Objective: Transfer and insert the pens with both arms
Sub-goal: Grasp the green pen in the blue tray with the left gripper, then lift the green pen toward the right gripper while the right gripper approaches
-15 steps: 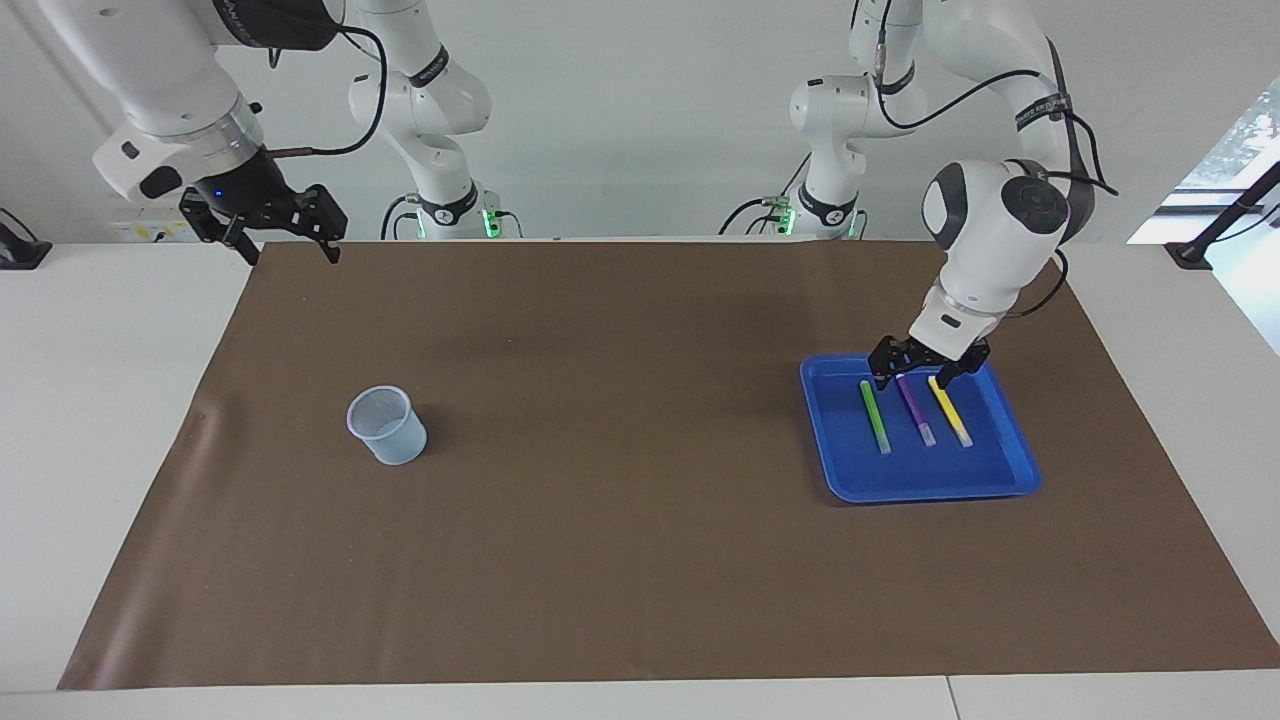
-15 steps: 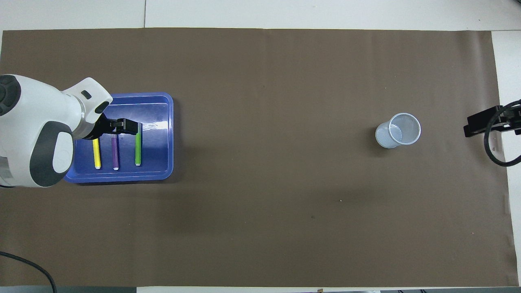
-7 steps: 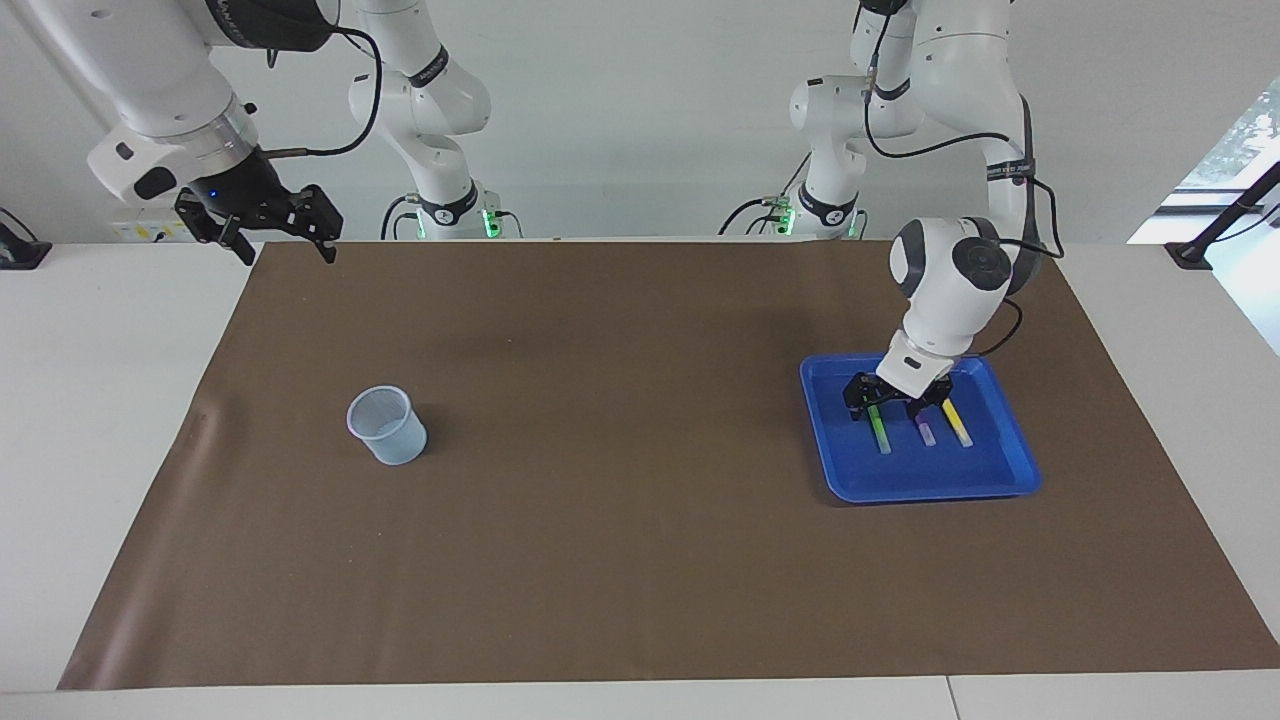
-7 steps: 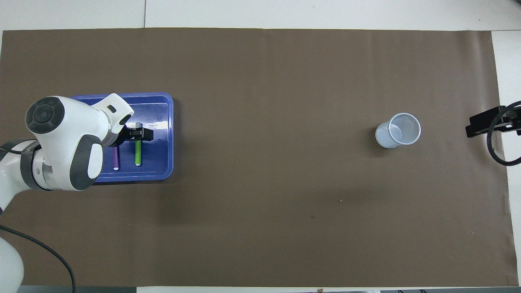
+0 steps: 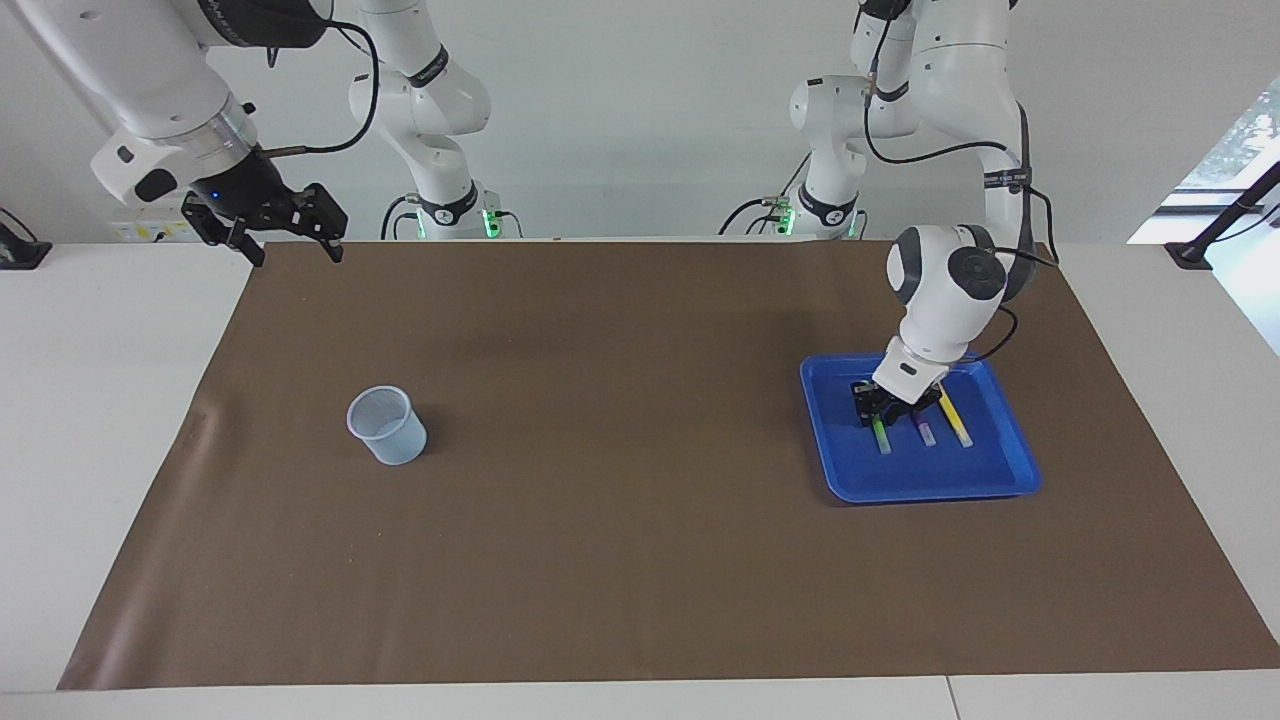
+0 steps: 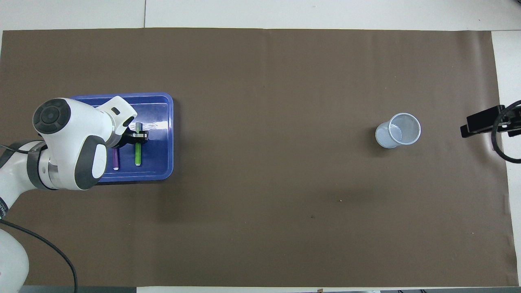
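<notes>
Toward the left arm's end of the table, the blue tray (image 5: 1010, 470) holds three pens. Left gripper (image 5: 878, 413) is closing across the green pen (image 5: 881, 436), whose length runs toward the robots. Right gripper (image 5: 290, 241) waits spread, raised above the table's edge at its own end.

Brown mat (image 5: 640, 520) bare between blue tray (image 5: 1010, 470) and mesh cup (image 5: 388, 425), the only obstacle mid-table. In tray, left gripper (image 5: 878, 415) sits on green pen (image 5: 881, 437), crowding purple pen (image 5: 924, 433) just beside; yellow pen (image 5: 958, 428) alongside.
</notes>
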Controlling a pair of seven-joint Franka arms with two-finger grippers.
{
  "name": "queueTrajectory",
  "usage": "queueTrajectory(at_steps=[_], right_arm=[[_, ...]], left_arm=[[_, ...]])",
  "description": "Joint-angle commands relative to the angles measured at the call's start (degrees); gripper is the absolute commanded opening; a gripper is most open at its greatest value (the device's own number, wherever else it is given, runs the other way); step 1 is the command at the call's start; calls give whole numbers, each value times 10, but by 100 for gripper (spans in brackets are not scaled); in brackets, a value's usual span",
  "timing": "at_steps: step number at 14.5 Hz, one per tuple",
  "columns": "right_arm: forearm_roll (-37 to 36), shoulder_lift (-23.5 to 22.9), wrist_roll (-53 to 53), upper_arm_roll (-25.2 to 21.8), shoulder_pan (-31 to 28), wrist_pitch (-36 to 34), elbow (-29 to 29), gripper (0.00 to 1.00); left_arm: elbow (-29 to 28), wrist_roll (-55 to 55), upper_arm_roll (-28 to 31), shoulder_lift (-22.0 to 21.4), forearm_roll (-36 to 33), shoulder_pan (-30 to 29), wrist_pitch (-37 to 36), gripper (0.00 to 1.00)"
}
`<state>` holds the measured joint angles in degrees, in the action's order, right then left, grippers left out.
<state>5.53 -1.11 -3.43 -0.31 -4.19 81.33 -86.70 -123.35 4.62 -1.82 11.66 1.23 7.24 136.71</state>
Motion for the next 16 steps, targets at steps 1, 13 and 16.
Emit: queueTrajectory(at_steps=[1, 13, 16], right_arm=[[47, 20, -14, 3, -27, 2, -37, 100], [139, 39, -12, 3, -30, 7, -78, 100], [227, 71, -10, 2, -37, 54, -149, 100]], left_arm=[[-8, 5, 6, -2, -10, 7, 13, 0], [182, 204, 4, -23, 88, 36, -214, 0], [233, 359, 4, -17, 128, 73, -224, 0]])
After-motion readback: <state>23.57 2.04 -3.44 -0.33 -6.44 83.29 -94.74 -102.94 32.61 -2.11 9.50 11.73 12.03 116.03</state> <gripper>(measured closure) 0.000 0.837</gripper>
